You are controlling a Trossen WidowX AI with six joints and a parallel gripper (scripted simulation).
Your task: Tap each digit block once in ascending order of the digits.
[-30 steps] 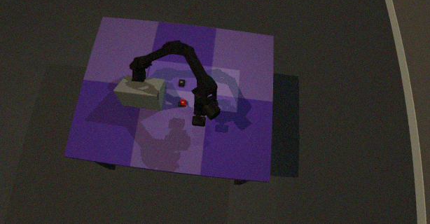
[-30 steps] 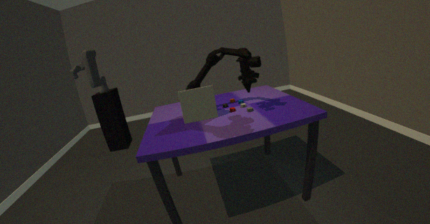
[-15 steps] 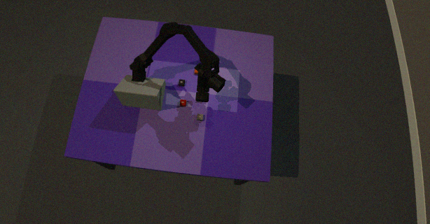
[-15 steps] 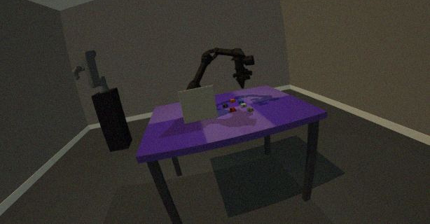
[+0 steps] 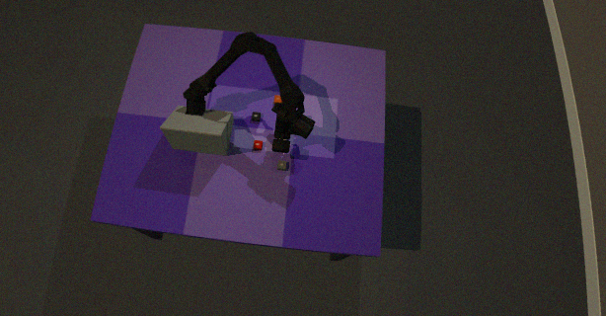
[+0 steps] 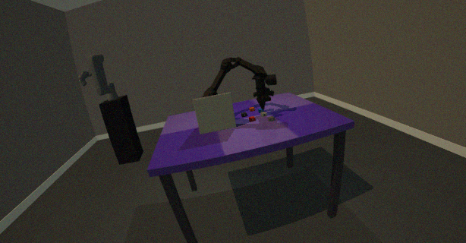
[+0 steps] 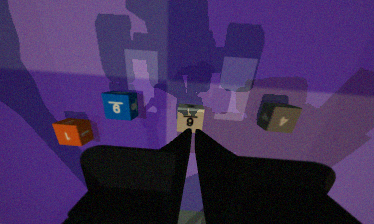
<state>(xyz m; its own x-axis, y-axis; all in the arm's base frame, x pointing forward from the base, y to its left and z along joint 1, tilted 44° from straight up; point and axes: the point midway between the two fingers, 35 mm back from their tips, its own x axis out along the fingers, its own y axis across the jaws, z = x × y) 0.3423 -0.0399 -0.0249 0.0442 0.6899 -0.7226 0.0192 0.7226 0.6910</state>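
My gripper [image 5: 281, 147] [image 6: 262, 108] [image 7: 193, 133] is shut and empty, pointing down with its tips just above the cream block [image 6: 263, 114] [image 7: 186, 125]. In the wrist view that block shows a 9-like figure with a bar above it. The blue block [image 6: 260, 111] [image 7: 120, 106] shows a 6-like figure under a bar. The orange block [image 5: 277, 99] [image 6: 252, 109] [image 7: 70, 133] shows a 1, and the olive block [image 5: 282, 165] [image 6: 271, 119] [image 7: 284, 120] a 4. The red block [image 5: 258, 145] [image 6: 252, 119] and black block [image 5: 256, 117] [image 6: 244, 115] have unreadable digits.
A pale box [image 5: 197, 134] [image 6: 215, 113] stands at the arm's base, left of the blocks. The purple checked table [image 5: 336, 206] [image 6: 262, 137] carries the arm's shadows. A second arm on a dark pedestal [image 6: 121, 132] stands away from the table.
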